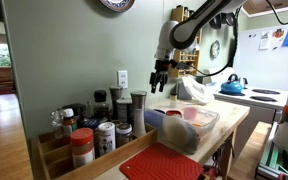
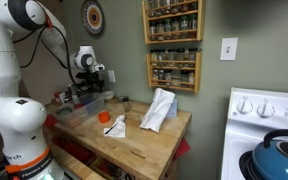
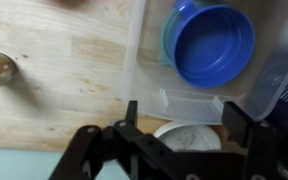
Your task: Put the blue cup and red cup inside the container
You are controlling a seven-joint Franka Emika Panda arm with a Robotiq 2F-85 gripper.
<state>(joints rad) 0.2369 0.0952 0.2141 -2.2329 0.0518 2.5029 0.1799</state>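
Observation:
The blue cup [image 3: 214, 45] sits upright inside the clear container [image 3: 184, 100], filling the upper right of the wrist view. In an exterior view the blue cup [image 1: 173, 116] and the red cup [image 1: 191, 115] lie side by side in the container [image 1: 206, 128]. A red spot, apparently the red cup [image 2: 104, 118], also shows in the other exterior view. The red cup is out of the wrist view. My gripper [image 3: 182, 118] is open and empty, above the container's edge [image 1: 160, 84].
A white speckled bowl [image 3: 189, 135] lies under the jaws. Spice jars in a wooden tray [image 1: 89, 135] and a red mat [image 1: 164, 162] are by the container. A white cloth [image 2: 159, 108] lies on the wooden counter [image 3: 64, 70]. A blue kettle [image 1: 233, 86] sits on the stove.

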